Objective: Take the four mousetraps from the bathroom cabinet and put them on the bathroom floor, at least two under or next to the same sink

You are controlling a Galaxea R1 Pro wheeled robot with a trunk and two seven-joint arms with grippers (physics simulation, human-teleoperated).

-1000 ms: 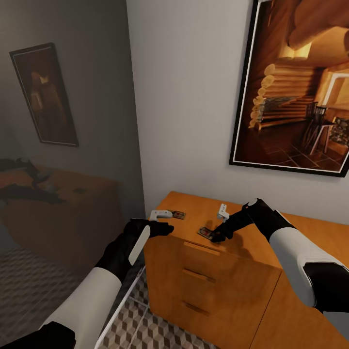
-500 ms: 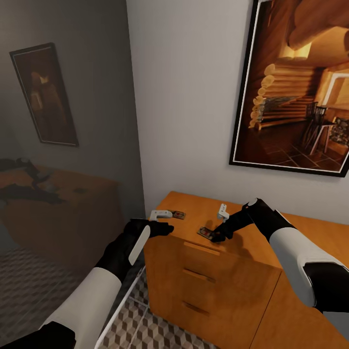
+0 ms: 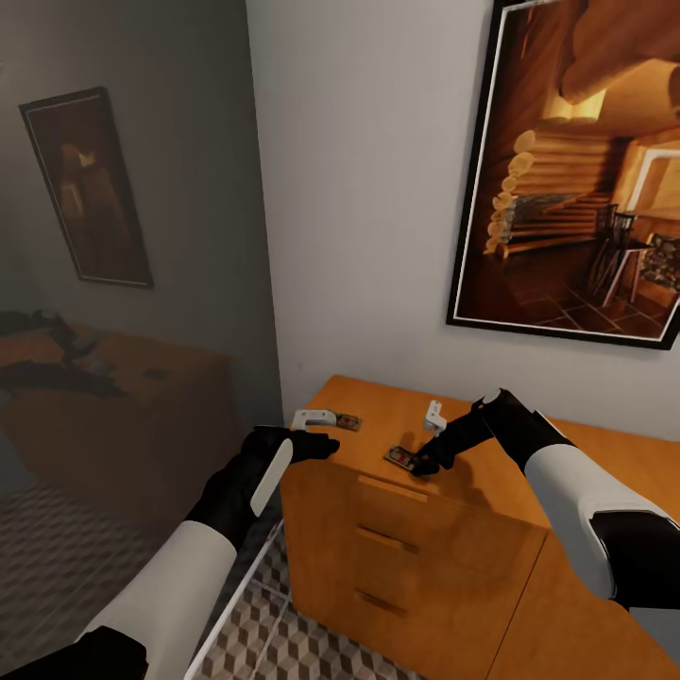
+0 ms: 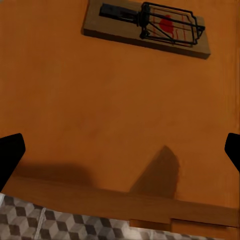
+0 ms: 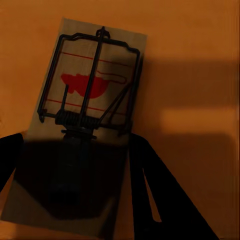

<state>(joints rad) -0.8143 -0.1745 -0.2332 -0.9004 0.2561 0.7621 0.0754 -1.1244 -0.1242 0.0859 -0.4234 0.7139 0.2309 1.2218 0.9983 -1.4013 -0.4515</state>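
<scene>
The orange-brown cabinet point(image 3: 491, 444) stands against the white wall. Two mousetraps lie flat on its top. One mousetrap point(image 3: 403, 458) point(image 5: 85, 100) sits near the front edge, between the black fingers point(image 5: 145, 185) of my right gripper point(image 3: 416, 463), which is shut on its long sides. The other mousetrap point(image 3: 348, 420) point(image 4: 145, 25) lies near the cabinet's left corner. My left gripper point(image 3: 316, 430) point(image 4: 120, 155) hovers just short of it, open wide with nothing between its fingertips point(image 4: 10, 155).
The cabinet front has three drawers with slim bar handles point(image 3: 392, 484). Cube-pattern floor tiles point(image 3: 283, 642) point(image 4: 50, 225) show below it. A dark tinted glass partition point(image 3: 123, 283) stands to the left. A large framed picture point(image 3: 576, 189) hangs above the cabinet.
The head view has shifted very slightly. Neither arm nor either mousetrap has visibly moved.
</scene>
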